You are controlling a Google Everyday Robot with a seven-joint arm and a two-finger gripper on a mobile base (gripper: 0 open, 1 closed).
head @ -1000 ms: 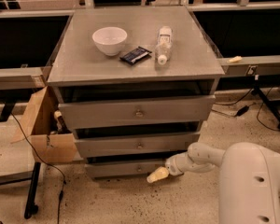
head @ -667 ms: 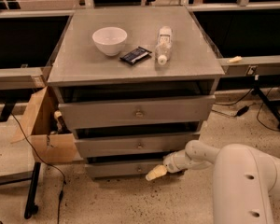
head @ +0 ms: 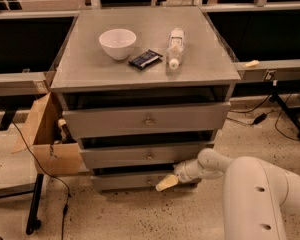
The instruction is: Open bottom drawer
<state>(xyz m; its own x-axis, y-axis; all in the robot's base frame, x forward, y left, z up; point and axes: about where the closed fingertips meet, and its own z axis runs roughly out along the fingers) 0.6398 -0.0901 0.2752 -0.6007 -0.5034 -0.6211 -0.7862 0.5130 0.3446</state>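
**Tool [head: 166, 182] at the bottom drawer [head: 121, 182], pull not yet made**
The tool sits low against the drawer's front near its middle, under the two larger drawers. Whether it is wide or narrow cannot be told, but it is not gripping the knob. The drawer looks shut or barely out, so the whole pull seems left to do.

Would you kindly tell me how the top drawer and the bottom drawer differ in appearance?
The top drawer has a wider, taller front than the bottom drawer. The top drawer's front is unobstructed; the tool sits at the bottom drawer's front. Both are grey and flat-fronted.
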